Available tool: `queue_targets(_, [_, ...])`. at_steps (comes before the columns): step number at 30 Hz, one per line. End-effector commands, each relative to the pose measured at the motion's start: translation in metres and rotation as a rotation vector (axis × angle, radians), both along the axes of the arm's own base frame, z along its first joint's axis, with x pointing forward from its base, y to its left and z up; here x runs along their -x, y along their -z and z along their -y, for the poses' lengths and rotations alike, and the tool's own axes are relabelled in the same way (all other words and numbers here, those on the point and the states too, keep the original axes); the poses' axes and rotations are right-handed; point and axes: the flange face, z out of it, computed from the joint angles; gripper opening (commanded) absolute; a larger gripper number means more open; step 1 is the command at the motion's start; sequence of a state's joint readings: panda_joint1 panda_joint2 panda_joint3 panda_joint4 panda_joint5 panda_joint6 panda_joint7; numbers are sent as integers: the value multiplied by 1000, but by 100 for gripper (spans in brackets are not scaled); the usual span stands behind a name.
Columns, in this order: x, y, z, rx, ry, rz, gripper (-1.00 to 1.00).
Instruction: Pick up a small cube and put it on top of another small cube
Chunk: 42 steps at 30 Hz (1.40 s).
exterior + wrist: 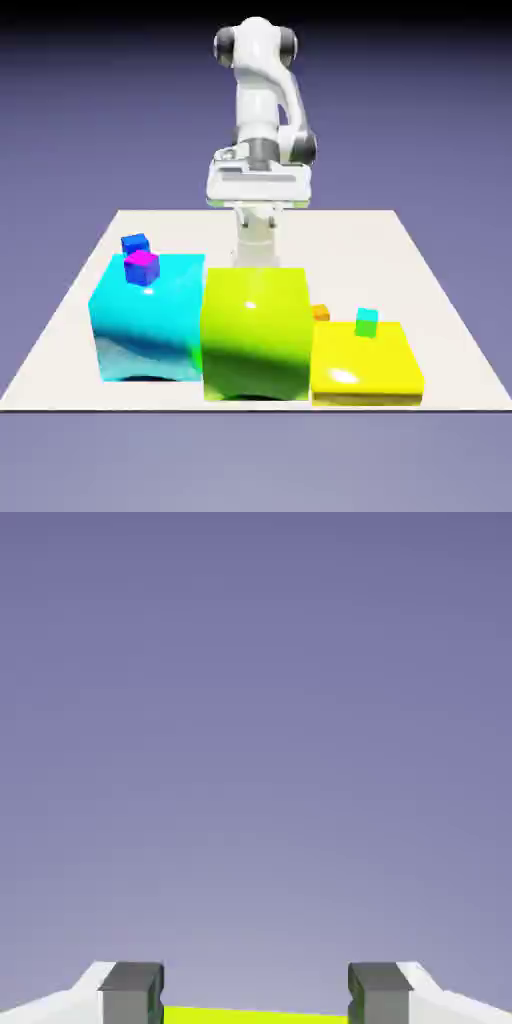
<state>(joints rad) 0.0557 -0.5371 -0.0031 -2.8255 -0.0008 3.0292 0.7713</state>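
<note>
The fingers (133, 995) stand apart. The small orange cube (321, 313) is partly hidden behind the yellow block (366, 358). The lime block (256, 333) stands beside it.

The pale, flat, four-sided desk (420, 290) carries a big, glossy cyan block (150, 325) toward the exterior view's left, a big, glossy lime-green block (256, 335) just beside it, and a low, glossy yellow slab-like block (365, 365) toward the exterior view's right, near its front edge.
</note>
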Motion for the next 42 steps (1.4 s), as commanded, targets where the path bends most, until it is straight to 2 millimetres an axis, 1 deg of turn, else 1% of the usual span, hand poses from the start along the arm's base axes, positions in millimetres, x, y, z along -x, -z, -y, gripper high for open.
queue_targets(1, [1,18,-13,-14,-16,-48,0])
queue_targets(4, [12,70,-51,-40,-57,-193,0])
queue_targets(5, [16,81,-65,-47,-69,-232,0])
queue_targets(8, [27,103,-107,-68,-97,-331,0])
queue_targets(11, [43,124,-147,-72,-121,-430,0])
queue_targets(13, [58,139,-173,-66,-133,-496,0])
queue_targets(15, [79,162,-192,-41,-141,-572,0])
queue_targets(17, [108,197,-200,14,-144,-663,0])
queue_targets(18, [121,213,-196,43,-143,-699,0])
queue_targets(19, [128,225,-181,64,-141,-715,0])
queue_targets(21, [138,243,-146,87,-140,-728,0])
queue_targets(22, [149,245,-143,104,-164,-732,0])
queue_targets(23, [149,245,-143,104,-164,-732,0])
queue_targets(25, [147,255,-145,94,-170,-737,0])
queue_targets(31, [145,287,-146,84,-174,-737,0])
queue_targets(36, [149,315,-143,104,-164,-732,0])
queue_targets(37, [149,315,-143,104,-164,-732,-100])
queue_targets(38, [149,315,-143,104,-164,-732,-100])
queue_targets(42, [145,292,-146,86,-173,-736,-100])
